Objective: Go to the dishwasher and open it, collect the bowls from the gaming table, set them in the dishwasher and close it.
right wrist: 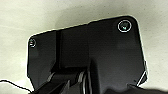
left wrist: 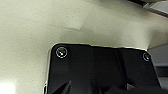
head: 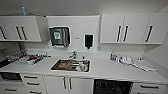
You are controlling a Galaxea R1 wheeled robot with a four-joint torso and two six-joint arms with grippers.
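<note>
Dishwasher [head: 112, 87] below counter [head: 105, 70], right of sink [head: 71, 65], dark racked interior exposed: judged open for loading. Jaws' state on either arm: cannot tell.

Both wrists hang low, their cameras facing pale floor.

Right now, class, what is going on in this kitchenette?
The robot faces a white kitchen counter and handles nothing at this moment. A steel sink in the middle holds dishes. Below the counter, to the right of the sink, the dishwasher shows a dark interior with wire racks, so it appears open. A dish rack sits at the counter's left. White wall cabinets hang above.
</note>
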